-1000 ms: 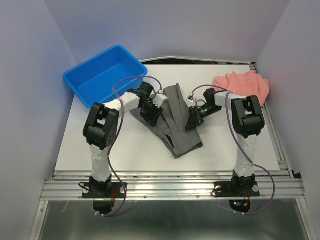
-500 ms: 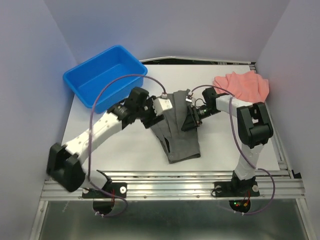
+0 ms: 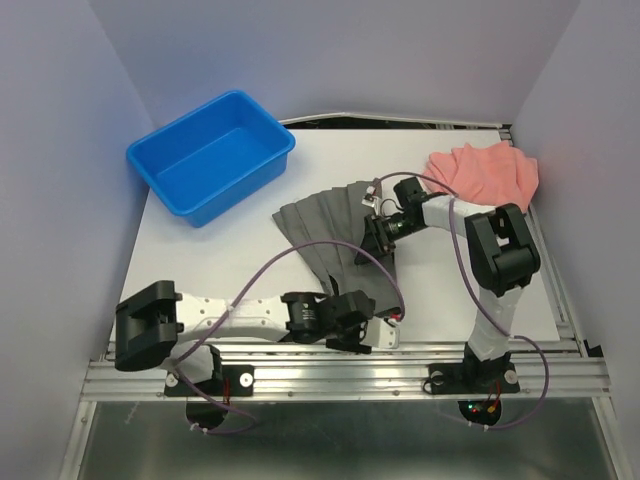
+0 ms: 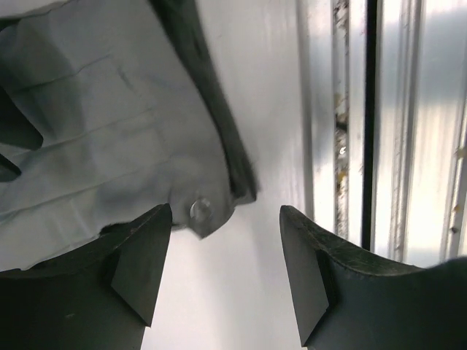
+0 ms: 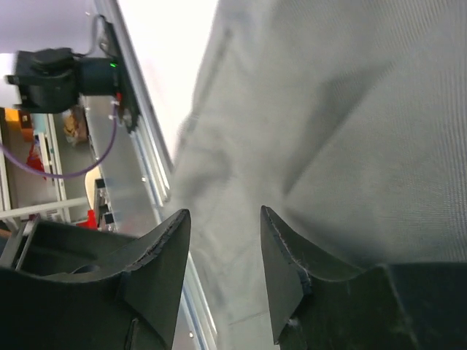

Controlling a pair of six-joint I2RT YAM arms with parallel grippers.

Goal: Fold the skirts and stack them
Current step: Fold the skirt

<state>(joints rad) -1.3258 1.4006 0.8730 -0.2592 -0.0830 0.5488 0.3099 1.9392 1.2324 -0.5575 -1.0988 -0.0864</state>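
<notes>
Left arm swung down to table's near edge, dark grey skirt (image 3: 315, 225) still lying mid-table. Left gripper (image 4: 226, 219) fingers apart, skirt's buttoned corner (image 4: 199, 210) just between them. Right gripper (image 5: 222, 215) over skirt's far part, fingers parted, cloth beneath. Pink skirt (image 3: 490, 170) bunched far right, well apart.

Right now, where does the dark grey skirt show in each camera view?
Top external: the dark grey skirt lies across the middle of the table, reaching toward the near edge.
Left wrist: upper left, its buttoned corner low in the centre.
Right wrist: fills the centre and right.
Shared landmark: the metal rail along the table's near edge.
</notes>
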